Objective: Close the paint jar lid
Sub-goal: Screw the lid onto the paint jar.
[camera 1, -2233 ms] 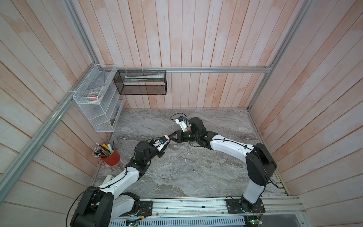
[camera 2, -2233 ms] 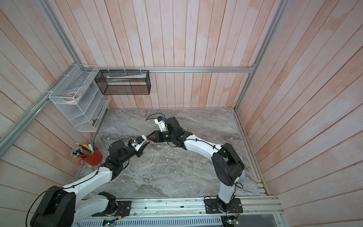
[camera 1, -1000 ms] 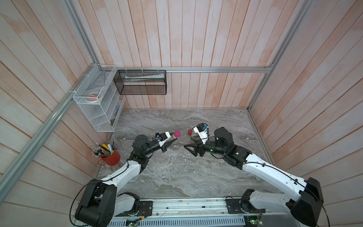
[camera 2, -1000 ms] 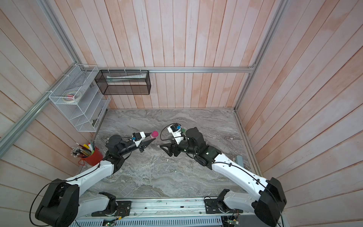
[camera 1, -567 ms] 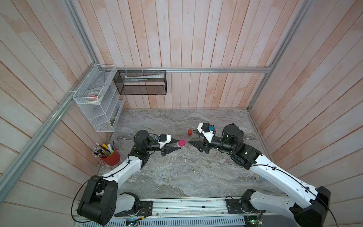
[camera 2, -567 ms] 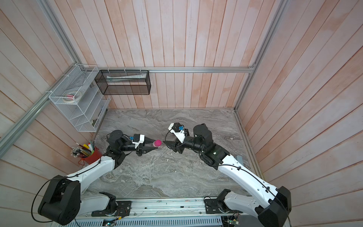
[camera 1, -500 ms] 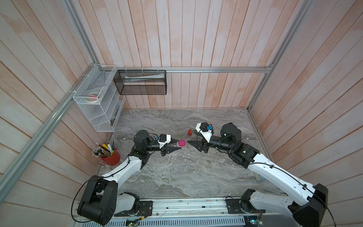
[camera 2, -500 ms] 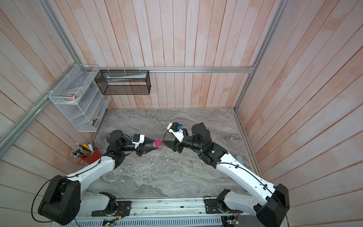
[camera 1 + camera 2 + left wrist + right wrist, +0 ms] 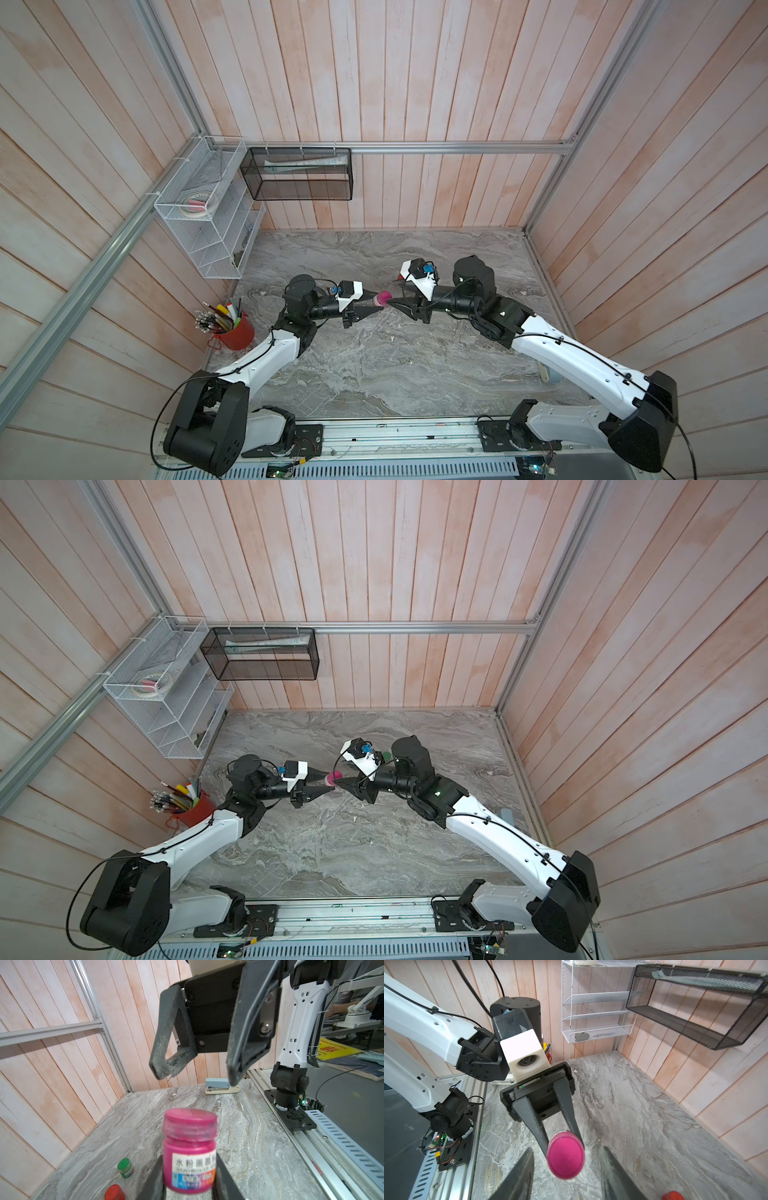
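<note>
**Operator:** How are my arms sitting?

**Spotter:** Your left arm reaches out level over the table (image 9: 374,365). Your left gripper (image 9: 376,303) is clamped on the pink paint jar (image 9: 381,298). Both top views show the jar held in the air on its side, with the lid (image 9: 565,1159) pointing at your right arm. Your right arm stretches in from the opposite side, and your right gripper (image 9: 391,294) is almost nose to nose with the left one.

**Operator:** Has the right one got the lid?

**Spotter:** No. In the right wrist view its jaws stand apart, with one of its fingers (image 9: 521,1176) on each side of the lid and a gap at both. The lid sits on the jar's neck, but you can't tell whether it is screwed tight.

**Operator:** Anything readable?

**Spotter:** The jar's white label (image 9: 193,1164) shows "水粉画颜" in black, and a further character is cut off at the edge. The coloured band beneath it is too blurred to read. A yellow sign (image 9: 340,1049) off the table carries red writing, upside down and not legible in full.

**Operator:** What else is on the table?

**Spotter:** A green jar (image 9: 124,1167) and a red jar (image 9: 114,1192) stand near each other, and a stapler (image 9: 220,1087) lies at the wall.
</note>
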Motion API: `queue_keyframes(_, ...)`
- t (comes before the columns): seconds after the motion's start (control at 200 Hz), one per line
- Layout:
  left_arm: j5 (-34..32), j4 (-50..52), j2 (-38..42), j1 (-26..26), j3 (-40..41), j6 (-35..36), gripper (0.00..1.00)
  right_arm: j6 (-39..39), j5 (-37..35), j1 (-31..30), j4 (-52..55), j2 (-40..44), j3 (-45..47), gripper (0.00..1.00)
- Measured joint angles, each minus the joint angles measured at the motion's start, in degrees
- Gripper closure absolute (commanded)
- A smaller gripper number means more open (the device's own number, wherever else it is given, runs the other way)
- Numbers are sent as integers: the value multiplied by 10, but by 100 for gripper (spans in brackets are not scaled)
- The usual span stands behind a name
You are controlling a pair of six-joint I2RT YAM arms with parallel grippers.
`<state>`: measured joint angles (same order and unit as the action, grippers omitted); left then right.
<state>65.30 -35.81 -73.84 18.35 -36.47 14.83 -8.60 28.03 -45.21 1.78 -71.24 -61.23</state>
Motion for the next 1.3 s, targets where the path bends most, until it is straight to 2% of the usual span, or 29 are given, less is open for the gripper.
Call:
queue_keyframes(1.095,-13,5,0,1,0,6,66,9,1,-5,12,-40,-21,67)
queue_keyframes(1.185,-13,6,0,1,0,7,66,9,0,-5,13,-41,-21,67)
queue_keyframes(1.3,-17,9,0,0,0,8,66,9,-1,-6,13,-45,-24,62)
